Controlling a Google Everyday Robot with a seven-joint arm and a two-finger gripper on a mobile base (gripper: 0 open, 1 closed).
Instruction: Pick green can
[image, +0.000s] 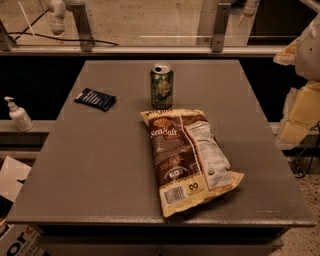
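Camera view, left to right: a white pump bottle (19, 116) stands on a ledge left of the grey table (100, 170), a small dark packet (95, 99) lies flat on the table's far left part, and the green can (162, 85) stands upright at the far middle, just behind the top end of the brown Sea Salt chip bag (189, 160). My gripper (299, 115) hangs at the right edge, off the table and well apart from the can. It is open.

"Sea Salt" stands on the brown chip bag (187, 160) left of the gripper (300, 117) at the right edge; a box (15, 241) farther left shows "or".
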